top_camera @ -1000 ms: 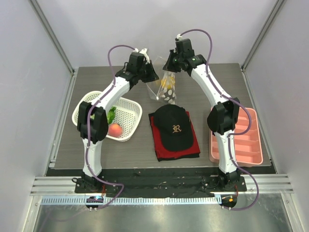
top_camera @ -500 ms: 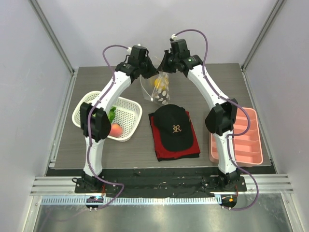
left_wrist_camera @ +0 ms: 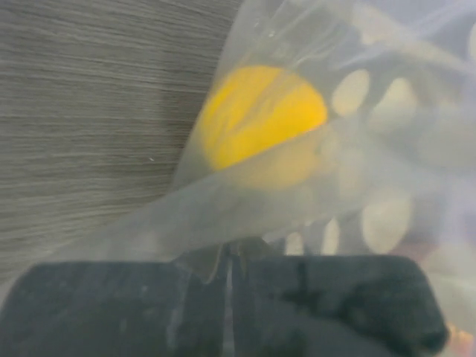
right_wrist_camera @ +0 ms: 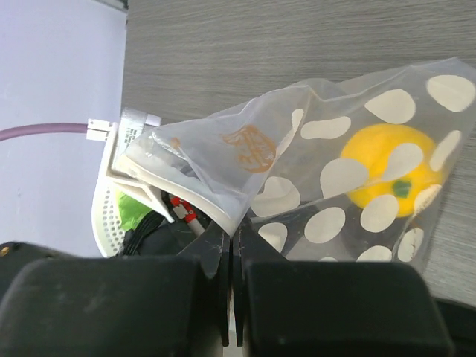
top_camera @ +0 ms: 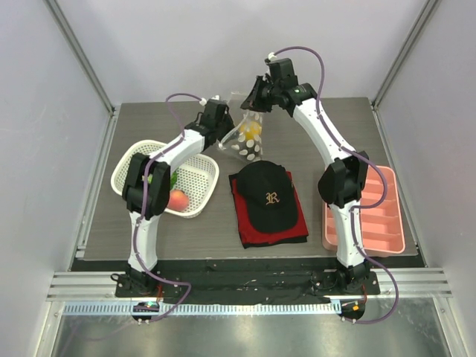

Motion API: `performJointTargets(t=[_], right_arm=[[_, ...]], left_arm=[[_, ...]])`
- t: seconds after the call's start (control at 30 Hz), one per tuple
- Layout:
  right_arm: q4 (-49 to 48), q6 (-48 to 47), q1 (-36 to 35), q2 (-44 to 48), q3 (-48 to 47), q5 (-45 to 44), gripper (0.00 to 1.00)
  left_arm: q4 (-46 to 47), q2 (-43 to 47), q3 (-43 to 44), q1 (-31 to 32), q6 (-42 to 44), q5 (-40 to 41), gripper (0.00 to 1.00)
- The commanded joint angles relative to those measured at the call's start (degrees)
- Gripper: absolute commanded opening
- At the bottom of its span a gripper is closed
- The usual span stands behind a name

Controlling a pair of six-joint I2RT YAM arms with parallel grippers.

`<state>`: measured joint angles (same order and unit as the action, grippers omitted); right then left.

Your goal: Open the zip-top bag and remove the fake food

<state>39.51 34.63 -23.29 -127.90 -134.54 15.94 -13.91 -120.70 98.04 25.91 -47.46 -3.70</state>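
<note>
The zip-top bag (top_camera: 244,140) hangs stretched between the two arms over the far middle of the tabletop (top_camera: 372,134), just behind a black cap (top_camera: 269,195) that lies on a folded red cloth (top_camera: 249,227). The left gripper (left_wrist_camera: 229,262) is clamped tight on a fold of the clear plastic at the bag's left edge. The right gripper (right_wrist_camera: 230,245) is likewise closed, pinching the bag's upper edge from the other side. Inside the dotted pouch sits the yellow-orange citrus (right_wrist_camera: 387,169), pressed against the film. I cannot tell whether the bag's lower corner touches the tabletop. To the left, the white mesh basket (top_camera: 199,177) holds the red-pink peach (top_camera: 177,199) and the leafy green vegetable (top_camera: 172,177). A pink tray (top_camera: 372,223) lies at the right edge, beside the right arm.
</note>
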Motion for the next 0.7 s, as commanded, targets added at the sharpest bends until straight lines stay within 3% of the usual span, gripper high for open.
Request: performJointTargets(t=[0.0,0.07,0.2,0.23,0.33,0.57,0.67], right_arm=[[-4.1,-2.3,1.2,2.5,-0.9,8.5,0.02],[-4.7,-3.3,1.5,1.3,-1.6,13.7,0.01],[-5.1,-4.0,1.8,0.5,-2.1,16.0,0.01],[-5.7,-3.3,1.7,0.5,-1.5,15.9,0.01],[-9.9,0.9,1.7,0.4,0.3,15.3,0.01],[-16.9,3.0,1.3,-2.4,-0.5,11.7,0.01],[-17.9,3.7,1.1,-2.8,0.7,10.5,0.01]], left_arm=[[11.9,5.7,-2.6,-0.9,9.8,-4.0,0.00],[13.6,4.6,-2.8,-0.9,11.5,-7.3,0.00],[11.0,1.6,0.4,-0.2,16.1,-13.6,0.01],[10.7,1.3,1.0,0.1,17.3,-14.9,0.04],[8.4,-1.2,2.8,0.5,19.1,-19.4,0.25],[-0.8,-5.9,9.3,0.1,22.1,-16.7,0.49],[-2.4,-7.0,9.8,0.1,23.2,-14.1,0.53]])
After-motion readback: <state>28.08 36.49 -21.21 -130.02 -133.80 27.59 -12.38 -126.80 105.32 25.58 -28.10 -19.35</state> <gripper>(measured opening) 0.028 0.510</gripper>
